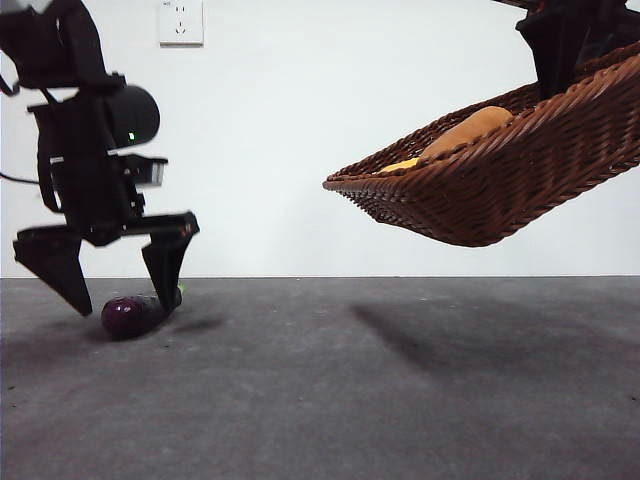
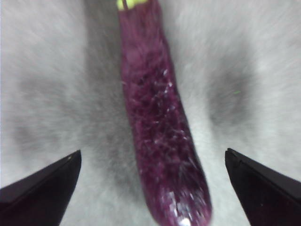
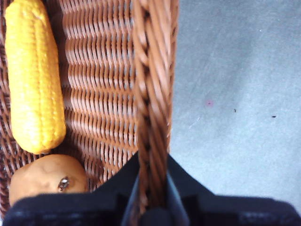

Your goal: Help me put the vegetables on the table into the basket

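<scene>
My left end effector [image 1: 118,290], jaws wide, straddles the eggplant [image 1: 132,315] on the table [image 1: 350,400]; my right end effector [image 3: 151,197] clamps the tilted basket's [image 1: 480,190] rim, retaining corn [image 3: 33,75] and potato [image 3: 44,176]

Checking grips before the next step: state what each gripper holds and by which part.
The right gripper holds the basket by its rim. The left gripper holds nothing; it is open around the eggplant.

White wall [image 1: 300,130], one socket [image 1: 181,22]

Left gripper [image 1: 118,283], jaws spread, straddles the eggplant [image 1: 133,315] on the table [image 1: 380,400]; the tilted basket [image 1: 500,170], airborne, holds the potato [image 1: 468,130].
</scene>
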{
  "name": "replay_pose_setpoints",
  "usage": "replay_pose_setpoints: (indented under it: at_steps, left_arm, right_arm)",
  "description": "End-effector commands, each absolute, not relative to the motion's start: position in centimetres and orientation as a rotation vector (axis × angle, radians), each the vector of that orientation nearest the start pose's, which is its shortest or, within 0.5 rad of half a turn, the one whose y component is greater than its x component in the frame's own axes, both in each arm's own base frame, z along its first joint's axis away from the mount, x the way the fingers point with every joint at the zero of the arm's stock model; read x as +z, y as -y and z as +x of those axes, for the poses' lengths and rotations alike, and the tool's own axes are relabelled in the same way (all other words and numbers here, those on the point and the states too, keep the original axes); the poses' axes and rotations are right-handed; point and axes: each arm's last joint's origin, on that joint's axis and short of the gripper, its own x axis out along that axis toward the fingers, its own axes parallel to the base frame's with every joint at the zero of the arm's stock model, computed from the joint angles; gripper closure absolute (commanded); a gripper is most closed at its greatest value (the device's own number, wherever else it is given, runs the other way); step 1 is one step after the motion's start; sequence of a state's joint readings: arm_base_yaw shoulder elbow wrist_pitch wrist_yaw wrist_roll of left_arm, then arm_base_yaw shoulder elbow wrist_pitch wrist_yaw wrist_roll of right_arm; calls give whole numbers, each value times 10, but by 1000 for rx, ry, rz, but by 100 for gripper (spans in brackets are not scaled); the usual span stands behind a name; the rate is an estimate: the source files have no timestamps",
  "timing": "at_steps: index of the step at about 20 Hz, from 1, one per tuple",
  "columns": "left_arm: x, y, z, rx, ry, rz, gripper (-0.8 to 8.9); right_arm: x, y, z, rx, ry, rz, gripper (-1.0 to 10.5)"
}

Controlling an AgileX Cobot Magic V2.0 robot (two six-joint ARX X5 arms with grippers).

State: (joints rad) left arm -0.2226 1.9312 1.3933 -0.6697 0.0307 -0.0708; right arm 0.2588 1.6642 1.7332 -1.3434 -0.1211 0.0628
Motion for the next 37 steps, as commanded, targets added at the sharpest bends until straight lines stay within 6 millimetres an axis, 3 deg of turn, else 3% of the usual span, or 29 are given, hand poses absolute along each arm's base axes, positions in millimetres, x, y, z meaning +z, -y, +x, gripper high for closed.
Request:
replay_pose_setpoints:
  at_steps: [1,4,9,15,18,22,26,30,37]
  left_arm:
    - [174,87,381,-187,-1236,67,249]
    - [173,87,382,-182,-1229,71,297]
    - [173,87,382,-189,-1229,81,832]
    - [183,91,380,-295,-1207,50,823]
    - [209,92,373,-357,-1141,-23,823]
    - [258,101,352,-519,-1024,-97,822]
    - [294,128,316,-721,-988,-115,822]
    - [303,163,295,-1007,-998,-185,823]
    - [314,195,289,-1016,-947,-306,820]
  right_arm:
    - [349,-84,303,297,-1286,-33,955]
    - [349,-84,303,298,-1283,-33,954]
    - [349,-84,303,297,-1283,-32,954]
    - [349,-84,303,298,-1284,-33,955]
    - [349,-84,303,297,-1286,-32,954]
    - [349,-85,303,297,-1286,-32,954]
    - [349,-85,303,295,-1287,-26,955]
    - [349,-89,301,334,-1294,-9,955]
    - [349,-114,293,411,-1296,-61,955]
